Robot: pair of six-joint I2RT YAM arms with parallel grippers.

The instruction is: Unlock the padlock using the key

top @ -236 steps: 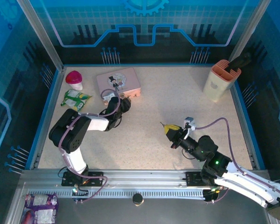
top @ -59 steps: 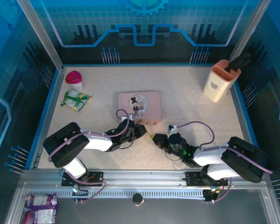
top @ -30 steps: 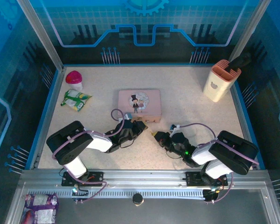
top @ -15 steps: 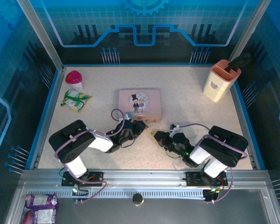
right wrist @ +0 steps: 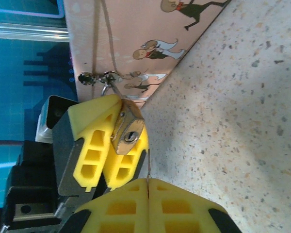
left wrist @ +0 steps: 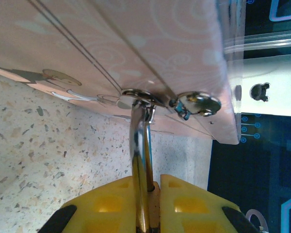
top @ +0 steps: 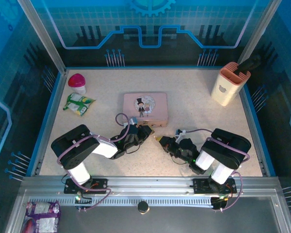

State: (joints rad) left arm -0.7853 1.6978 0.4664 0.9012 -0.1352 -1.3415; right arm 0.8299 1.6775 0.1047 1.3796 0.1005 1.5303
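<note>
The padlock point(right wrist: 127, 132) is a small brass block with its keyhole facing my right wrist camera. Its silver shackle point(left wrist: 140, 141) hangs from the clasp of the pink tin point(top: 145, 106). My left gripper point(left wrist: 148, 206) is shut on the padlock's body, with a yellow finger point(right wrist: 89, 145) on each side of it. My right gripper point(right wrist: 149, 187) is shut on the key point(right wrist: 148, 165), a thin dark sliver sticking out from between its pads. The key's tip sits just below and to the right of the keyhole, outside it. In the top view both grippers point(top: 144, 132) point(top: 161, 141) meet at the tin's near edge.
A green packet point(top: 78, 103) and a pink-capped object point(top: 77, 81) lie at the far left. A beige holder point(top: 228, 83) stands at the far right. Blue walls point(top: 48, 116) ring the speckled table.
The right arm's elbow has swung left and folded closer behind its gripper, which edged slightly toward the padlock. The left gripper and the tin have moved toward the middle of the table.
</note>
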